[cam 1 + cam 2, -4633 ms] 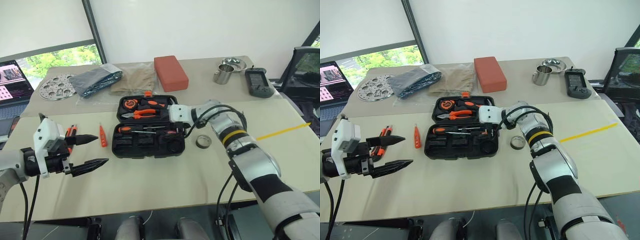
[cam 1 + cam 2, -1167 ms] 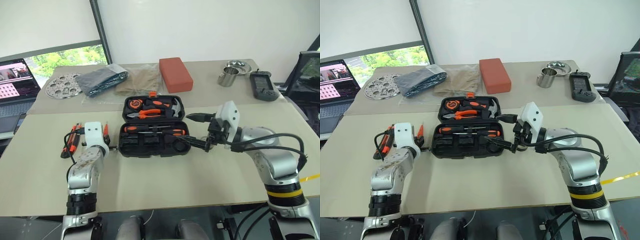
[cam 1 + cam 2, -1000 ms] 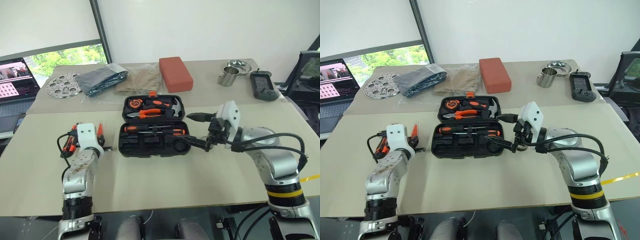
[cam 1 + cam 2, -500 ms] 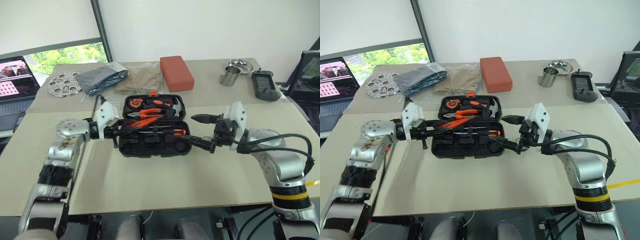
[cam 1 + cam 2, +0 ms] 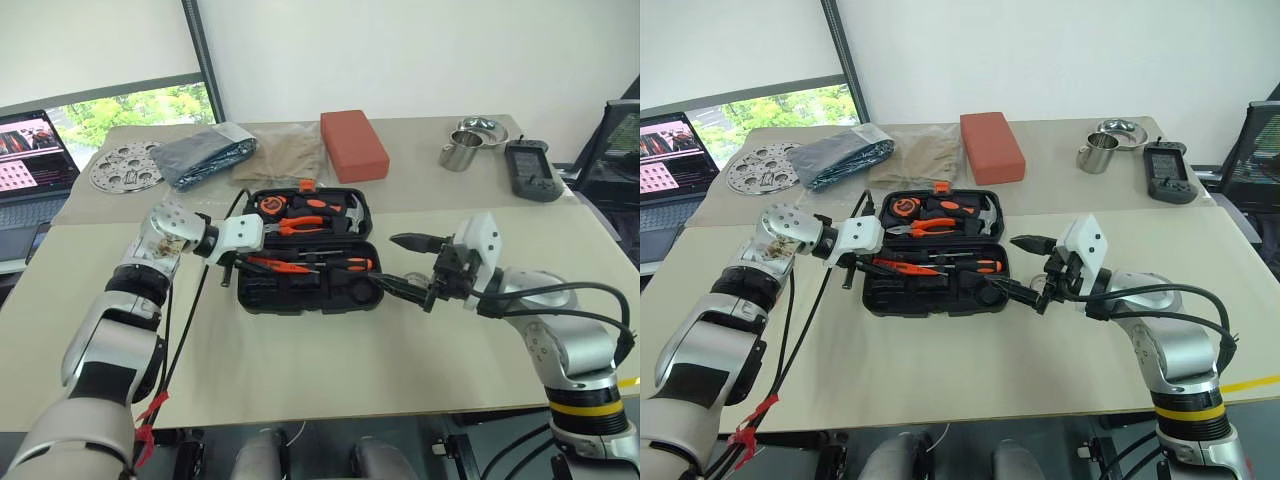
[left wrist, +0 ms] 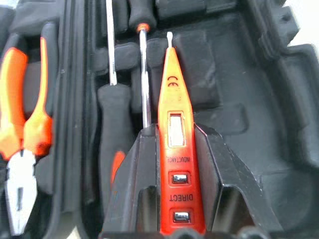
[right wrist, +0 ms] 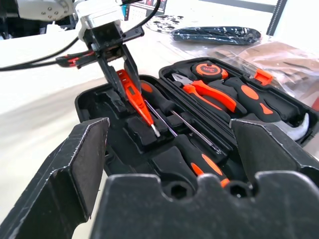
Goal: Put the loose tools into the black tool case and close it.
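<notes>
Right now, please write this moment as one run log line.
left pincer: shut on orange tester screwdriver, over open tool case | right pincer: open, beside case

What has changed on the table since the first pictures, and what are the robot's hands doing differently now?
The left hand, open beside the table's left edge before, has picked up the slim orange tester screwdriver and swung right, holding it over the open flat black plastic tool case. The right hand, earlier reaching into the case, has drawn back to its right side, open. The pliers and red-orange block stayed put.
</notes>
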### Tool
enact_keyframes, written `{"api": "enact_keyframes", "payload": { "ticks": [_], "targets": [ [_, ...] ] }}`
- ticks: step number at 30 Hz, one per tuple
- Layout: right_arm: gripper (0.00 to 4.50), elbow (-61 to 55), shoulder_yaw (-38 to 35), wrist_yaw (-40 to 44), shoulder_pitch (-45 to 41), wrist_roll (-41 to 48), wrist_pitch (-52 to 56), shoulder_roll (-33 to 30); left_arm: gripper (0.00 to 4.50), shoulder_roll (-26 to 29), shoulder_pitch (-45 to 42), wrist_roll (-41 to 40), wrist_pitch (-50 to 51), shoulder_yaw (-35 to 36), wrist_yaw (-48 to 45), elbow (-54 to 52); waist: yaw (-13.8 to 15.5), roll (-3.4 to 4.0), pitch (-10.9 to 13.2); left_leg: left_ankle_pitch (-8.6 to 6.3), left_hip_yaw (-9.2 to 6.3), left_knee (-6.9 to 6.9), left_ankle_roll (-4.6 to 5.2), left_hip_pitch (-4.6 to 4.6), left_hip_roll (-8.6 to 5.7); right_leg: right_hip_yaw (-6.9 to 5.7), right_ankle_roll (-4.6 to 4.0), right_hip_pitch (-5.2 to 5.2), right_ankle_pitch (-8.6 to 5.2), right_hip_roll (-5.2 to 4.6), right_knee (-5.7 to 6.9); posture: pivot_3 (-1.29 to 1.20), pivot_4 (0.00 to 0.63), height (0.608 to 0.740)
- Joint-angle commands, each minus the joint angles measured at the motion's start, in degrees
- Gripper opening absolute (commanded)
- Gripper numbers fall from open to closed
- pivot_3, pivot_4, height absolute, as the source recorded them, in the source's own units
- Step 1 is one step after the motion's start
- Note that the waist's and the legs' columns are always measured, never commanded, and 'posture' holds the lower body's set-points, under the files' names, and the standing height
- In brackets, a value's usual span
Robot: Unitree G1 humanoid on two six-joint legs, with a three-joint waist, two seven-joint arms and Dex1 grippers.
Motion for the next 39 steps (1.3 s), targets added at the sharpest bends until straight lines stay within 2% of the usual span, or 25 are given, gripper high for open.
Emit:
{"api": "enact_keyframes", "payload": {
  "ticks": [1,9,11,12,19,20,24,28,32,35,36,39],
  "targets": [
    [4.5,-2.44,-1.49,-0.36,-0.18,1.1,-0.81,-0.68,0.5,-0.2,-0.67,1.66,1.13,0.54,2.51,1.38,0.02,0.0,0.0,0.0,0.0,0.01,0.0,0.01,0.01,0.0,0.0,0.0,0.0,0.01,0.02,0.0,0.15,0.74],
    [4.5,-2.25,-1.03,0.34,-0.47,1.56,-0.58,-1.2,0.5,-0.19,3.18,1.16,4.76,-0.11,0.13,-3.81,0.15,0.07,-0.04,0.02,-0.01,0.08,0.01,0.03,0.02,-0.02,0.0,0.02,0.0,0.01,0.12,0.0,0.15,0.74],
    [4.5,-2.14,-0.81,0.53,-0.58,1.66,-0.58,-1.5,1.51,-0.36,3.78,1.11,5.51,0.24,0.71,-4.81,0.16,0.08,-0.05,0.02,-0.02,0.08,0.01,0.02,0.03,-0.04,0.0,0.02,0.0,0.01,0.11,0.0,0.15,0.74],
    [4.5,-2.08,-0.73,0.63,-0.63,1.67,-0.59,-1.59,1.74,-0.43,3.97,1.12,5.75,0.43,1.02,-5.13,0.15,0.09,-0.05,0.02,-0.02,0.08,0.01,0.02,0.03,-0.03,0.0,0.02,0.0,0.01,0.11,0.0,0.15,0.74],
    [4.5,-1.5,-0.51,1.25,-1.14,1.7,-0.6,-1.98,4.36,0.23,3.42,-0.48,6.36,3.49,4.2,-7.75,0.15,0.12,-0.06,0.03,-0.02,0.09,0.0,0.0,0.04,-0.04,0.0,0.01,0.0,0.03,0.12,0.0,0.15,0.74],
    [4.5,-1.51,-0.51,1.27,-1.19,1.75,-0.54,-1.99,4.45,0.63,2.63,-1.0,6.47,4.38,4.91,-8.29,0.17,0.12,-0.06,0.04,-0.02,0.1,-0.01,0.01,0.05,-0.04,0.0,0.01,0.0,0.03,0.13,0.0,0.15,0.74],
    [4.5,-1.51,-0.24,1.29,-1.32,1.75,-0.41,-1.95,4.45,2.02,-0.48,-5.87,10.15,9.01,3.53,-11.9,0.24,0.1,-0.04,0.05,-0.04,0.13,-0.02,-0.05,0.04,-0.06,0.0,0.0,0.0,0.03,0.16,0.0,0.15,0.74],
    [4.5,-1.71,-0.27,1.3,-0.98,1.82,-0.4,-1.97,4.45,1.7,-0.11,-9.6,14.58,12.02,3.27,-16.08,0.26,0.18,-0.09,0.04,-0.02,0.11,0.0,-0.05,0.01,-0.06,0.01,0.01,0.0,0.0,0.12,0.0,0.15,0.74],
    [4.5,-2.02,-0.22,1.11,-0.64,1.92,-0.27,-1.83,3.33,-1.11,5.96,-12.93,17.55,13.47,5.3,-22.41,0.23,0.24,-0.12,0.06,-0.01,0.12,-0.04,0.0,0.02,-0.05,0.01,0.03,-0.01,0.0,0.15,0.0,0.15,0.74],
    [4.5,-2.43,-0.38,0.84,-0.23,2.07,-0.11,-1.84,2.09,-4.25,12.26,-14.68,20.24,14.6,9.89,-27.35,0.08,0.26,-0.14,0.1,0.01,0.13,-0.1,0.04,0.12,-0.01,0.01,0.04,-0.01,0.02,0.18,0.0,0.15,0.74],
    [4.5,-2.69,-0.48,0.67,0.02,2.15,0.0,-1.85,1.86,-5.18,14.5,-14.71,20.27,14.83,11.61,-28.5,0.09,0.25,-0.13,0.12,0.0,0.15,-0.13,0.02,0.16,-0.02,0.01,0.04,-0.01,0.04,0.19,0.0,0.15,0.74],
    [4.5,-3.6,-0.85,0.3,0.88,2.45,0.3,-1.98,0.54,-6.75,19.66,-15.22,21.58,15.33,15.35,-31.95,0.14,0.25,-0.13,0.12,-0.02,0.18,-0.13,0.0,0.2,-0.01,0.01,0.03,-0.01,0.08,0.2,0.0,0.15,0.74]
  ]
}}
